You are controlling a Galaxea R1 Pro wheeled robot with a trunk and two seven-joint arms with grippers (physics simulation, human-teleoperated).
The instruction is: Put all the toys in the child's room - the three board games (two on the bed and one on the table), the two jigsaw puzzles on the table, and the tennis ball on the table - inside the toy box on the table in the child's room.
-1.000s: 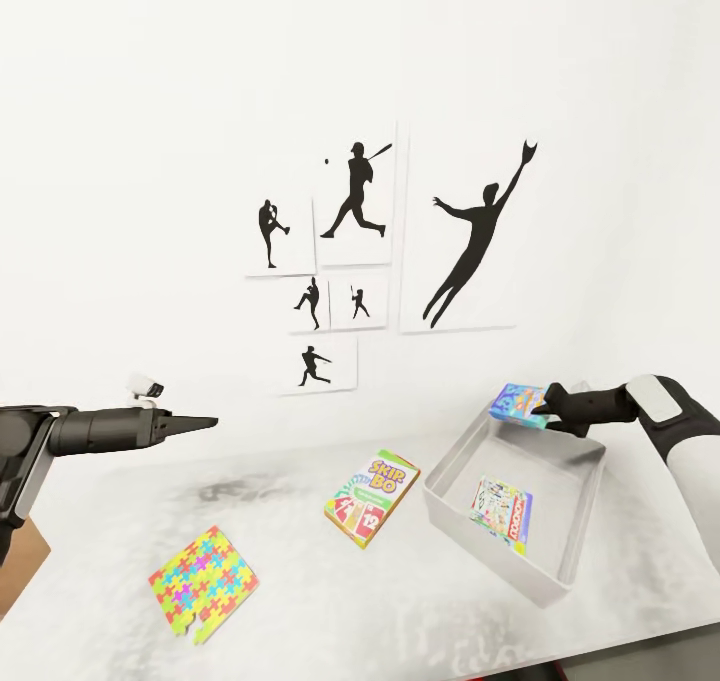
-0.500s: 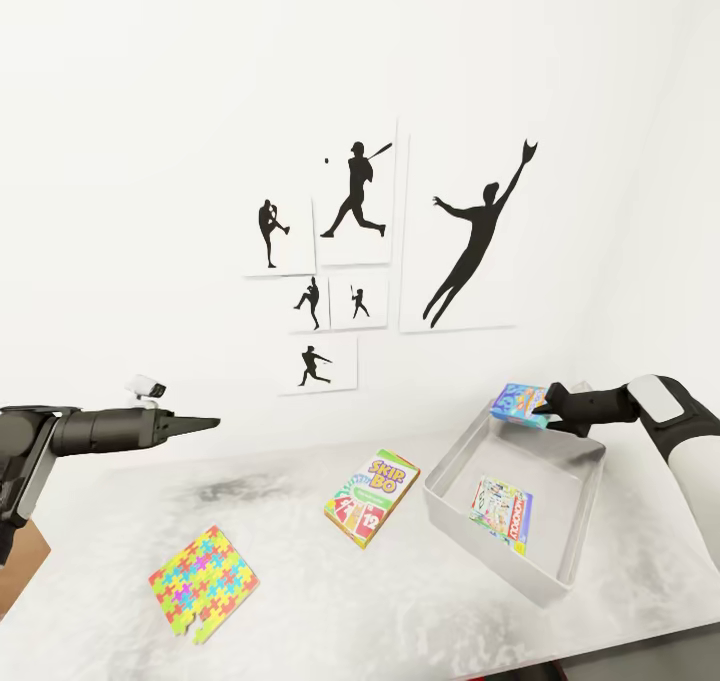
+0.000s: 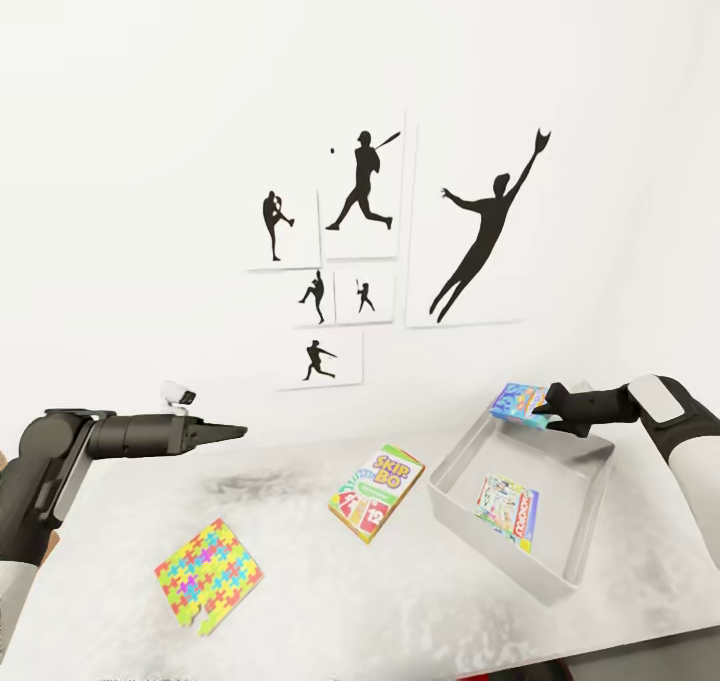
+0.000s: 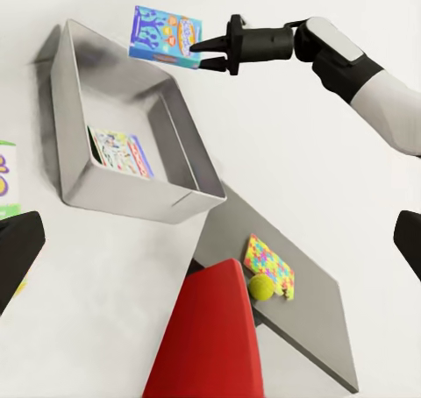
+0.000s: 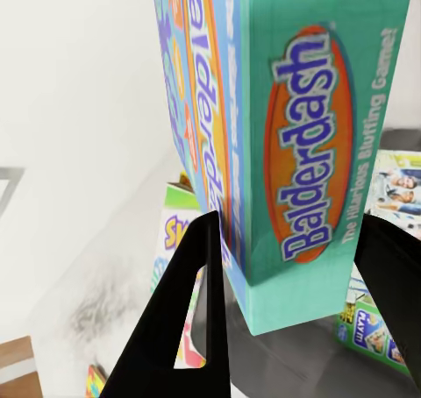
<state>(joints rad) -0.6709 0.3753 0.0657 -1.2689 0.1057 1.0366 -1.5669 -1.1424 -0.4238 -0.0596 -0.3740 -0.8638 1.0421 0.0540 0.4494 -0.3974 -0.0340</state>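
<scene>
Clamped in the right gripper point(image 3: 549, 410) by one edge: the light blue Balderdash board game point(image 3: 519, 401), hanging above the far rim of the toy box point(image 3: 585, 551), near its far corner — not yet inside. Already flat on the floor of the bin: the white and red board game point(image 3: 508, 506). Flat on the table point(image 3: 420, 611) just beside the bin's left wall: the Skip-Bo box point(image 3: 376, 492); closer to the table's front edge and well off to the left, one jigsaw puzzle point(image 3: 208, 588). From the left wrist view, a second jigsaw puzzle point(image 4: 269, 266) with the tennis ball point(image 4: 261, 287) touching it, both on a lower dark grey cabinet point(image 4: 316, 328) beyond the bin, behind a red chair back point(image 4: 210, 337). Left gripper point(image 3: 232, 430) level above the left part of the table, empty, fingers wide open. Step in hand, by judgement: lowering the blue box into the bin. Best done by bringing it inward over the open middle, clear of the far rim, tilting it flat, and parting the jaws only once it sits low — a drop from this height at the rim risks a box perched on the sloping wall or tipped out behind. Room beside the white and red box looks ample, though overlap is harmless.
</scene>
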